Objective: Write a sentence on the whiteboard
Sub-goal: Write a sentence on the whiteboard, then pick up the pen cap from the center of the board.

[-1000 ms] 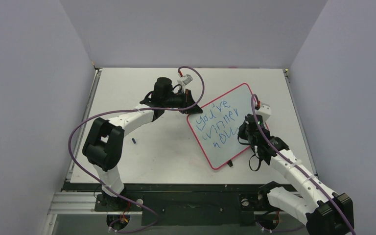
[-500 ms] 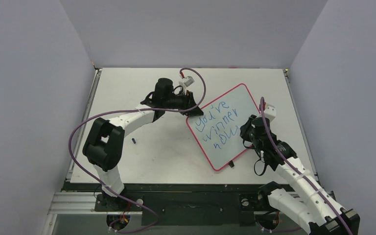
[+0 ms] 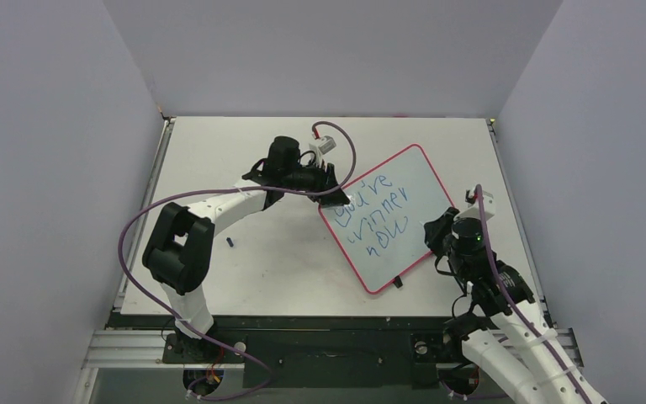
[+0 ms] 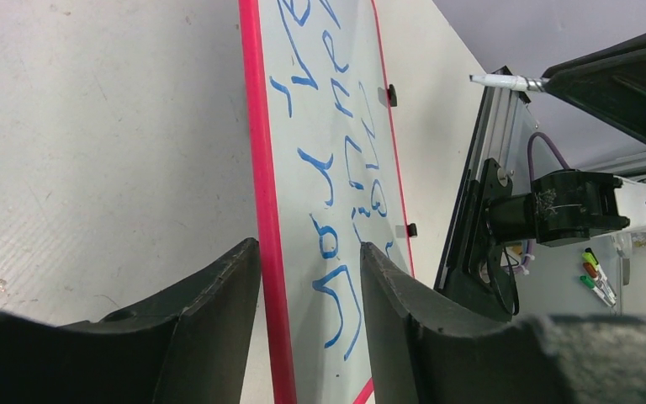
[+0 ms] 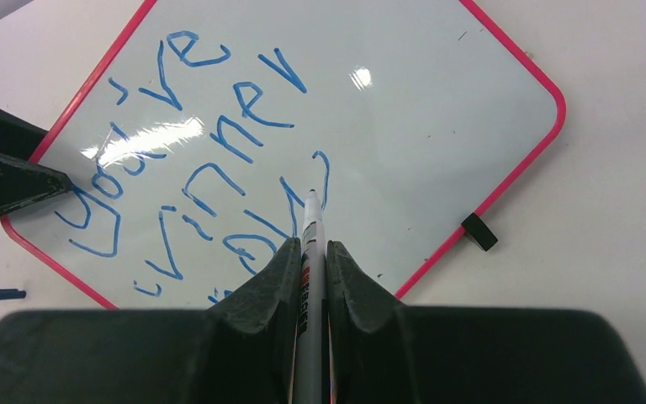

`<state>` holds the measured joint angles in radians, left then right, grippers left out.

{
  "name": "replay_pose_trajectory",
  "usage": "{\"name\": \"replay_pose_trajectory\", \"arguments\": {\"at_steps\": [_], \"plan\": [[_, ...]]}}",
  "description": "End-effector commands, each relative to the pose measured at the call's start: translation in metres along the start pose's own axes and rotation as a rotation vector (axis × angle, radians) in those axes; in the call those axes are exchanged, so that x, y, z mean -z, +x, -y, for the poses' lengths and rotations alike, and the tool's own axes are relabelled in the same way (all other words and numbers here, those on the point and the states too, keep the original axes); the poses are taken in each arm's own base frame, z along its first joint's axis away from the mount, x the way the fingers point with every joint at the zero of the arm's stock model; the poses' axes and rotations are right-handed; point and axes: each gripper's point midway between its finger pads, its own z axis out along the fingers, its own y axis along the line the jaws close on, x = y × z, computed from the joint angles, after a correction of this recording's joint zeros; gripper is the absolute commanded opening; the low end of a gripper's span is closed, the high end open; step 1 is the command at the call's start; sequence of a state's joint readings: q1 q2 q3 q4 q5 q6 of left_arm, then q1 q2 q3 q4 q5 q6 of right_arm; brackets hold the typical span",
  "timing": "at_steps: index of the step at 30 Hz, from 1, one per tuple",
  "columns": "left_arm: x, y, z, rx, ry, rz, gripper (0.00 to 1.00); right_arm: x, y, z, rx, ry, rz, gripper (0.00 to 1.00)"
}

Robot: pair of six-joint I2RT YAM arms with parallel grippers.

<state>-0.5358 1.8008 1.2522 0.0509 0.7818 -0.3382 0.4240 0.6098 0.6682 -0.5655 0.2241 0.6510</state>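
Top view: whiteboard (image 3: 420, 177) lies slantwise on desk (image 3: 244, 143), sentence (image 3: 376, 216) on it, between both arms; left wrist: left end effector (image 4: 309, 252) parted astride its frame (image 4: 262, 168); right wrist: right end effector (image 5: 309, 248) clenched on pen (image 5: 311, 219), axis pointing at last line.

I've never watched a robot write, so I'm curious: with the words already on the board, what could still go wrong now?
The left gripper straddles the edge of the whiteboard right beside the sentence; if it slides, it could smear the blue letters. The right gripper holds an uncapped marker with its tip aimed at the last line, so a small dip might leave a stray stroke.
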Motion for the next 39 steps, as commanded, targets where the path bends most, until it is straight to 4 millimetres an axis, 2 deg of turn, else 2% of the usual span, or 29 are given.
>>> {"name": "replay_pose_trajectory", "arguments": {"at_steps": [1,9,14,18,19,20,21,22,23,25,26,27,28,29,30,31,32,35,39], "plan": [[0.017,-0.039,0.019,-0.096,-0.002,0.075,0.45,0.015,-0.022,-0.002,-0.049,-0.005,0.062,0.00],[0.034,-0.060,0.015,-0.111,-0.055,0.120,0.51,0.024,-0.026,-0.003,-0.059,-0.024,0.077,0.00],[0.064,-0.084,0.016,-0.124,-0.181,0.199,0.53,0.028,-0.032,-0.010,-0.060,-0.054,0.082,0.00],[0.095,-0.085,0.005,-0.152,-0.355,0.258,0.53,0.029,-0.035,-0.019,-0.051,-0.090,0.075,0.00],[0.103,-0.078,-0.010,-0.124,-0.448,0.267,0.53,0.029,-0.036,-0.020,-0.043,-0.093,0.078,0.00],[0.114,-0.070,-0.012,-0.091,-0.495,0.275,0.53,0.031,-0.038,-0.020,-0.042,-0.094,0.085,0.00],[0.127,-0.070,-0.025,-0.067,-0.603,0.310,0.53,0.031,-0.040,-0.020,-0.039,-0.094,0.090,0.00],[0.139,-0.061,-0.028,-0.041,-0.656,0.321,0.53,0.031,-0.042,-0.022,-0.040,-0.098,0.094,0.00],[0.156,-0.059,-0.042,0.002,-0.779,0.366,0.53,0.029,-0.043,-0.023,-0.042,-0.099,0.092,0.00],[0.188,-0.044,-0.055,0.050,-0.938,0.429,0.51,0.027,-0.044,-0.033,-0.046,-0.132,0.076,0.00],[0.200,-0.031,-0.056,0.059,-0.983,0.440,0.49,0.026,-0.045,-0.036,-0.045,-0.140,0.070,0.00],[0.219,-0.030,-0.056,0.056,-1.049,0.483,0.48,0.027,-0.047,-0.042,-0.047,-0.161,0.069,0.00],[0.226,-0.009,-0.063,0.074,-1.102,0.445,0.46,0.026,-0.046,-0.043,-0.044,-0.165,0.064,0.00],[0.243,-0.005,-0.064,0.082,-1.176,0.467,0.44,0.026,-0.047,-0.045,-0.036,-0.174,0.062,0.00],[0.252,0.014,-0.069,0.111,-1.231,0.416,0.43,0.026,-0.047,-0.045,-0.028,-0.173,0.059,0.00],[0.266,0.020,-0.069,0.120,-1.299,0.414,0.42,0.026,-0.047,-0.046,-0.025,-0.174,0.057,0.00],[0.275,0.034,-0.070,0.149,-1.348,0.370,0.42,0.026,-0.047,-0.046,-0.019,-0.175,0.053,0.00],[0.297,0.054,-0.070,0.187,-1.462,0.319,0.44,0.024,-0.044,-0.049,-0.008,-0.186,0.035,0.00],[0.297,0.083,-0.080,0.268,-1.482,0.219,0.51,0.021,-0.040,-0.049,-0.003,-0.185,0.021,0.00]]}}
